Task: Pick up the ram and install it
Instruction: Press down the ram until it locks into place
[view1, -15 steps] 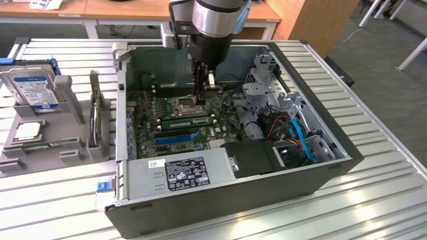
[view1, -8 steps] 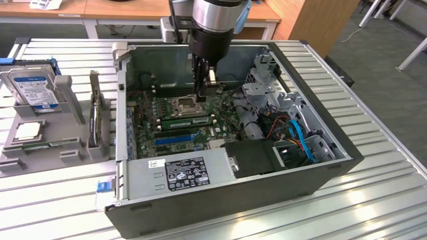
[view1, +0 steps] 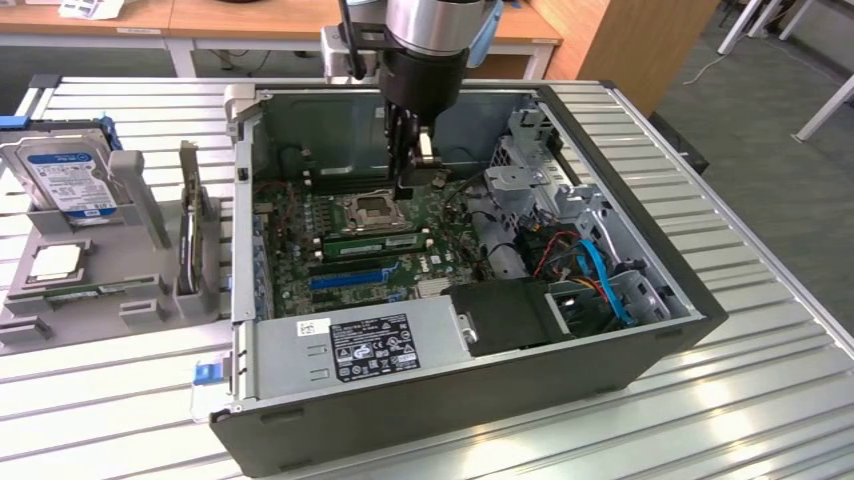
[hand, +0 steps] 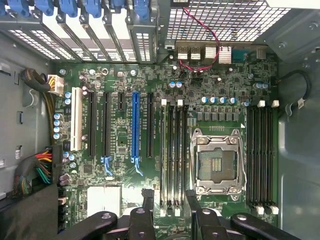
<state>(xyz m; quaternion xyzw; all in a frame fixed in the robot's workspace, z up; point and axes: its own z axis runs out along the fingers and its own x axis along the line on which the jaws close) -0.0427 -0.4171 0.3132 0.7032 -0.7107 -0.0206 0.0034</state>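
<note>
**Exterior view:** we see the black two-fingered gripper (view1: 411, 178) lowered into the open dark grey metal computer case (view1: 534, 390), its jaws spread and empty. The long, thin green circuit-board ram (view1: 378, 241) sits in a motherboard slot just beside the square silver processor socket (view1: 367, 210).

**Wrist view:** we find the parted black fingers (hand: 192, 202) flanking one end of the seated ram (hand: 173, 150), grasping nothing
</note>
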